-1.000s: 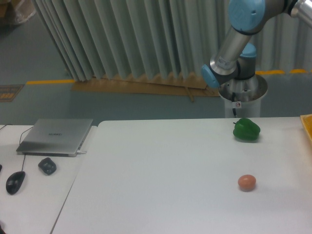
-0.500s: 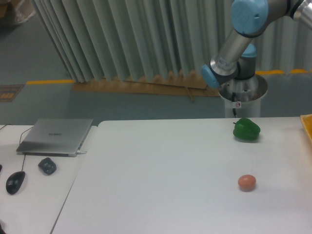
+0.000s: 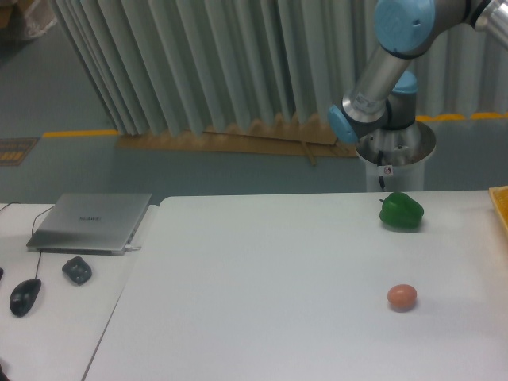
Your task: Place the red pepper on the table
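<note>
The red pepper is out of view. The large white table [image 3: 262, 294] fills the lower middle and right of the camera view. Only the robot arm's base and lower links [image 3: 381, 87] show, behind the table's far right edge. The arm runs up and out of the frame at the top right. The gripper is out of the frame.
A green bell pepper [image 3: 401, 211] sits near the table's far right. An orange-pink egg-shaped ball [image 3: 402, 297] lies in front of it. A yellow-orange tray edge [image 3: 502, 208] shows at the right border. The adjoining desk holds a laptop [image 3: 90, 222], mouse [image 3: 25, 297] and a dark object [image 3: 77, 270].
The arm's upper elbow joint has shifted very slightly to the right. Nothing on the table has moved.
</note>
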Controlling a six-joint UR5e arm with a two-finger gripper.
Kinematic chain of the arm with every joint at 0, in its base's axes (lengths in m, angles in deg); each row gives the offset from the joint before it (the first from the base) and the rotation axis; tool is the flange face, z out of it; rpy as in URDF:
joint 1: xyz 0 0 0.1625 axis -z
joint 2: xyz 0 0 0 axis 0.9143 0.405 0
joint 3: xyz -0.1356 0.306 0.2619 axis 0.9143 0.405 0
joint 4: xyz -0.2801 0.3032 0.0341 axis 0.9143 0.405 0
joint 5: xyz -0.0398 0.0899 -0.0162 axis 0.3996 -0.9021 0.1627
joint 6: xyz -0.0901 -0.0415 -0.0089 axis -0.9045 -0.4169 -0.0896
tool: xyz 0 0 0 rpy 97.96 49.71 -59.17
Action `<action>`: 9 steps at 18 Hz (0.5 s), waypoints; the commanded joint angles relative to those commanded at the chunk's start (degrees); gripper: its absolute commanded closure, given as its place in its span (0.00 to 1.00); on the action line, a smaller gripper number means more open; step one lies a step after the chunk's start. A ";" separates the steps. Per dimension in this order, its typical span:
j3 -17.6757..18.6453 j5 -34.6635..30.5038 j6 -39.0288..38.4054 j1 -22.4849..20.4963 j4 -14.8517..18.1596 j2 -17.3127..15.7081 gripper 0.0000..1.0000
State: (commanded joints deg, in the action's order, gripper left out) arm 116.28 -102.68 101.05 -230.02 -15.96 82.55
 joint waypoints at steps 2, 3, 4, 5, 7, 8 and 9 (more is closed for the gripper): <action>0.00 0.00 0.00 -0.18 0.00 0.00 0.00; 0.44 0.00 -0.17 -0.18 -0.17 0.09 0.00; 0.44 0.00 -0.35 -0.18 -0.18 0.00 0.00; 0.09 0.09 -0.70 -0.18 -0.18 0.00 0.00; 0.52 0.00 -0.88 -0.18 -0.26 0.09 0.00; 0.35 0.00 -0.88 -0.18 -0.26 0.09 0.00; 0.35 0.00 -0.88 -0.18 -0.35 0.26 0.00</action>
State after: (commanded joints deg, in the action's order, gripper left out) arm 116.63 -102.68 100.17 -230.20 -16.31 82.81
